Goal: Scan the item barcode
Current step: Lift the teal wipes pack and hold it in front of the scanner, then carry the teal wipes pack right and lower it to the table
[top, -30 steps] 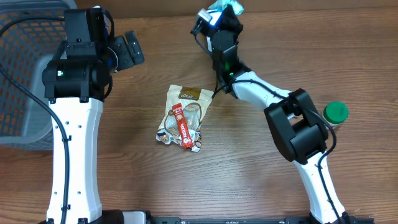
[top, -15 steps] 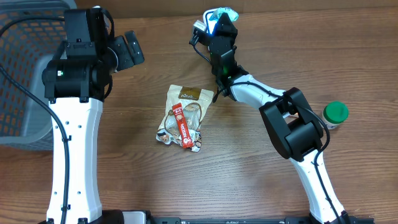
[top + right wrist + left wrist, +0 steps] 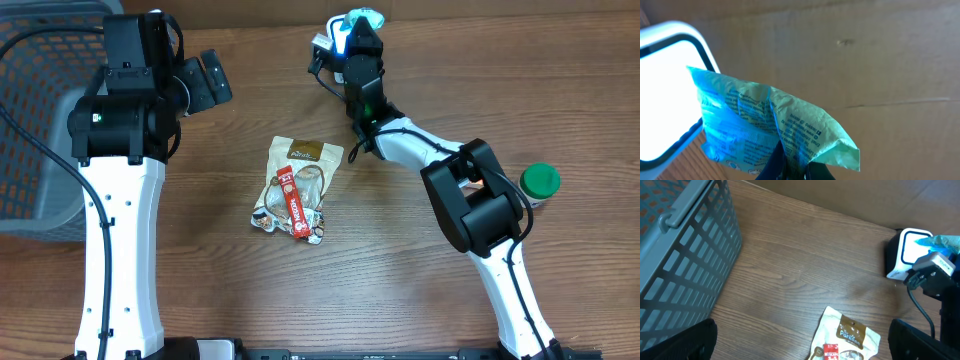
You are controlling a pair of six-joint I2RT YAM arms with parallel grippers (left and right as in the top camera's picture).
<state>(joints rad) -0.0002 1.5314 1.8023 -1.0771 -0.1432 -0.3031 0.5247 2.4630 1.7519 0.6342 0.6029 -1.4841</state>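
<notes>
My right gripper (image 3: 358, 32) is shut on a crumpled blue-green packet (image 3: 362, 17) at the table's far edge. In the right wrist view the packet (image 3: 765, 125) sticks up from the gripper (image 3: 792, 171), its printed side next to the white scanner's lit window (image 3: 665, 95). The scanner (image 3: 323, 42) stands just left of the packet. From the left wrist view both the scanner (image 3: 905, 252) and the packet (image 3: 942, 242) show at the right. My left gripper (image 3: 203, 82) hangs open and holds nothing, its fingers (image 3: 690, 340) wide apart over the wood.
A beige snack bag (image 3: 305, 165) with a red coffee stick (image 3: 294, 205) on it lies mid-table. A grey mesh basket (image 3: 40, 120) fills the left side. A green-capped bottle (image 3: 540, 182) stands at the right. Cardboard walls the back.
My right gripper has lowered the packet a little, beside the scanner. The left arm has stayed still.
</notes>
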